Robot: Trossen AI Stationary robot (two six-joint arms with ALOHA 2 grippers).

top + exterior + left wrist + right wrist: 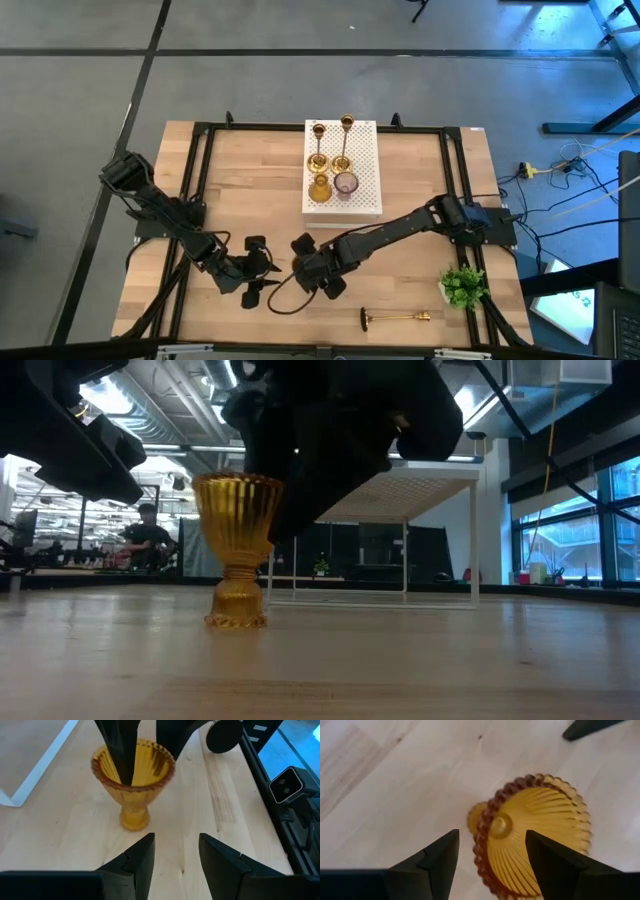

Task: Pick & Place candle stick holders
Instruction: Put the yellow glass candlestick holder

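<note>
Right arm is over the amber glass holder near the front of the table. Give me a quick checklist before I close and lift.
1. Amber glass holder upright on the table: ok.
2. Right gripper open: ok.
3. One right finger reaches into the cup, the other outside the rim: ok in the left wrist view.
4. Left gripper open and apart from the holder: ok.
5. Free space on the white perforated box: ok.
6. Grip firm enough on the ribbed rim: cannot tell.

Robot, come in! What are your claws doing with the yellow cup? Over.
Right gripper open, above amber cup. Left gripper open, beside it. Cup upright on table. Nothing in the way.
</note>
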